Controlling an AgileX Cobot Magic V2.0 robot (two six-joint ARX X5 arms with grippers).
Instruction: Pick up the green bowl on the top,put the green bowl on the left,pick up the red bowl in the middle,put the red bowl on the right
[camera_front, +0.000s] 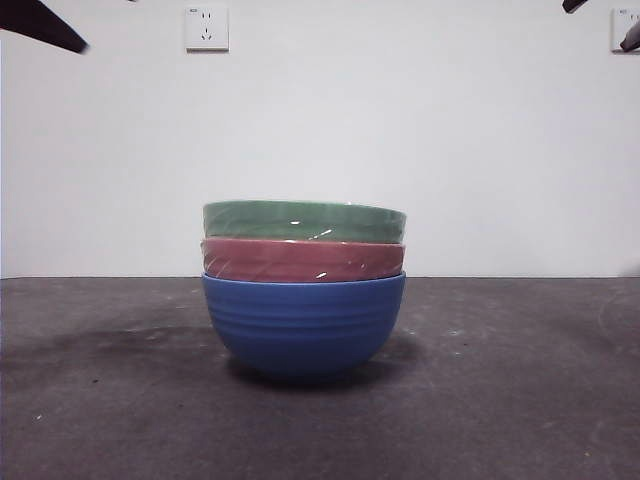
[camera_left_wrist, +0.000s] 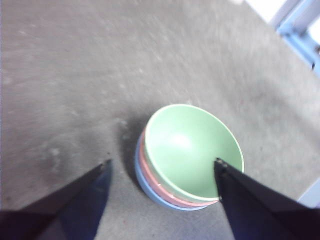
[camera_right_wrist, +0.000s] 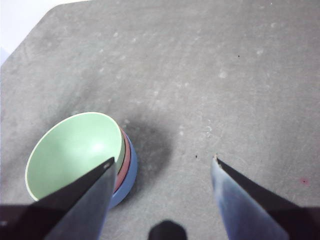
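Three ribbed bowls stand nested in one stack at the middle of the table. The green bowl is on top, the red bowl sits under it, and a blue bowl is at the bottom. The left wrist view looks down into the green bowl, with the red rim showing beneath. My left gripper is open and empty, high above the stack. My right gripper is open and empty, high above the table beside the green bowl. In the front view only dark arm tips show at the top corners.
The dark grey table stretches to both sides of the stack. A white wall with a socket stands behind. A table edge and a light blue frame show in the left wrist view.
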